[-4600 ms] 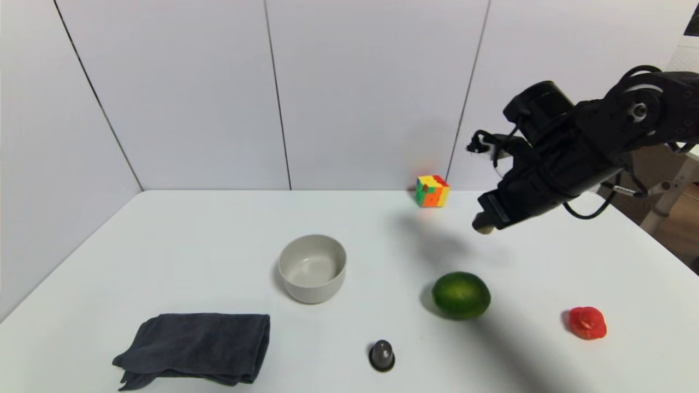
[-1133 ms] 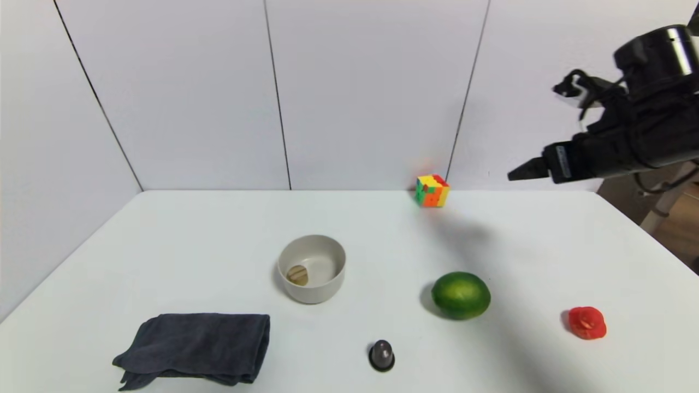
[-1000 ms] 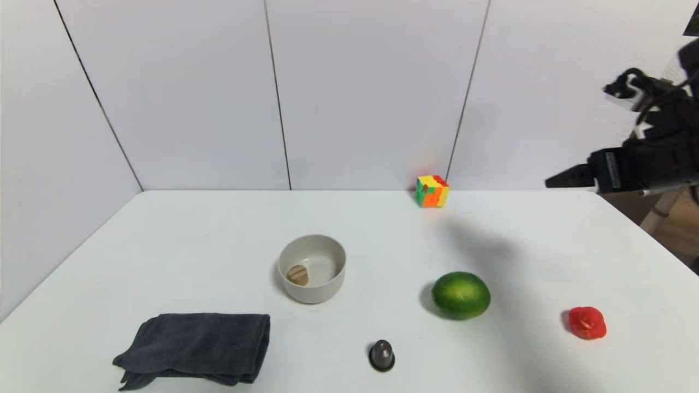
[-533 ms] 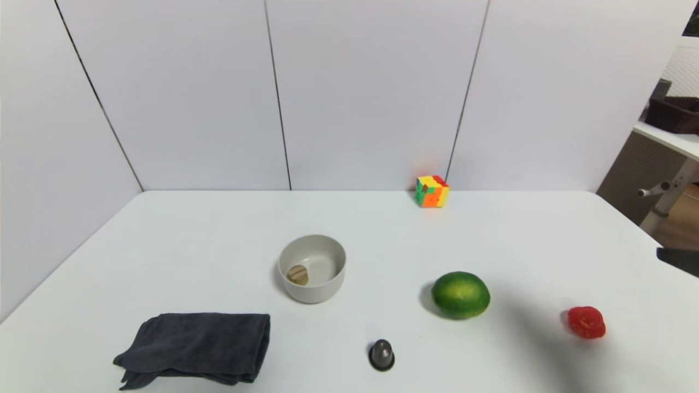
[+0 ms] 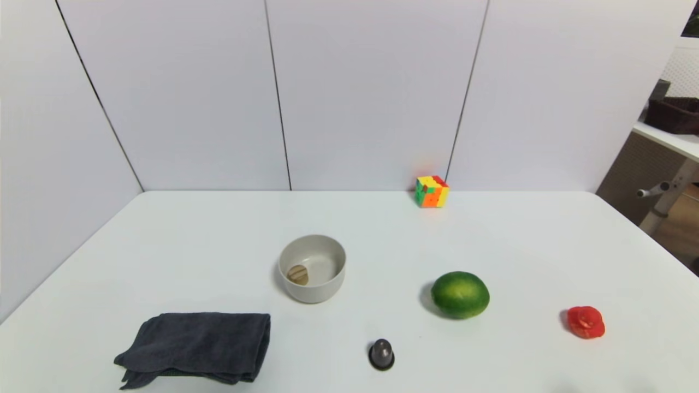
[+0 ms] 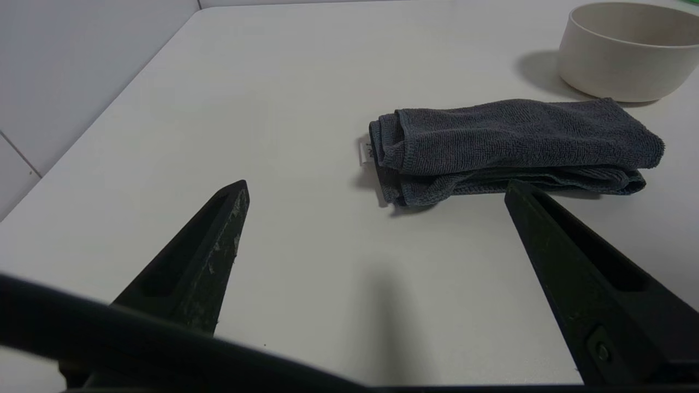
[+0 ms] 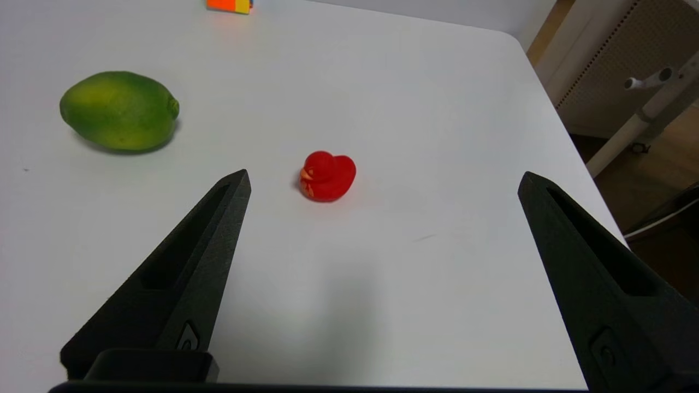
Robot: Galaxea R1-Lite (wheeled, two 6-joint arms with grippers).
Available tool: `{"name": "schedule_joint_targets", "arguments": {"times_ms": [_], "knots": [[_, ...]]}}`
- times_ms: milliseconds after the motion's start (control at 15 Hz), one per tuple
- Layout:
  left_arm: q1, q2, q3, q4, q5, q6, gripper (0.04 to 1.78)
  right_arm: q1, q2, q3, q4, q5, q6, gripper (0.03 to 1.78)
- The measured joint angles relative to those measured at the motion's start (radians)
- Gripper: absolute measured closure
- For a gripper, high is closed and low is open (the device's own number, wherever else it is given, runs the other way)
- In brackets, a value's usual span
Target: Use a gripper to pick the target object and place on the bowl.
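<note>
The tan-beige target object (image 5: 297,274) lies inside the light grey-beige bowl (image 5: 312,246) at the table's middle, against its left inner wall. The bowl also shows in the left wrist view (image 6: 628,60). Neither arm shows in the head view. My right gripper (image 7: 382,180) is open and empty, low over the table's front right, with the red duck (image 7: 327,176) just beyond its fingertips. My left gripper (image 6: 377,188) is open and empty, low over the front left, short of the folded cloth (image 6: 508,144).
A green lime (image 5: 460,295) lies right of the bowl, a red duck (image 5: 586,322) at the front right, a dark grey dome (image 5: 381,355) at the front, a folded dark cloth (image 5: 196,348) front left, a colour cube (image 5: 432,191) at the back wall.
The right arm carried the target object to the bowl, let it go inside, then drew back to the right and down out of the head view. The other things have not moved.
</note>
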Motion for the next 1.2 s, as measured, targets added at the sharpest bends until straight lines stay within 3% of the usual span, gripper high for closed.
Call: {"name": "schedule_joint_targets", "arguments": {"times_ms": [133, 400, 800, 1200], "knots": [[0.0, 0.0, 0.0, 0.0, 0.0, 0.0, 0.13, 0.0, -0.054, 0.061, -0.051, -0.005, 0.004, 0.12], [0.0, 0.0, 0.0, 0.0, 0.0, 0.0, 0.13, 0.066, -0.124, 0.102, -0.077, -0.024, 0.009, 0.12], [0.0, 0.0, 0.0, 0.0, 0.0, 0.0, 0.13, 0.089, -0.324, 0.277, -0.085, 0.003, 0.003, 0.11], [0.0, 0.0, 0.0, 0.0, 0.0, 0.0, 0.13, 0.091, -0.374, 0.301, -0.07, 0.013, 0.019, 0.11]]}}
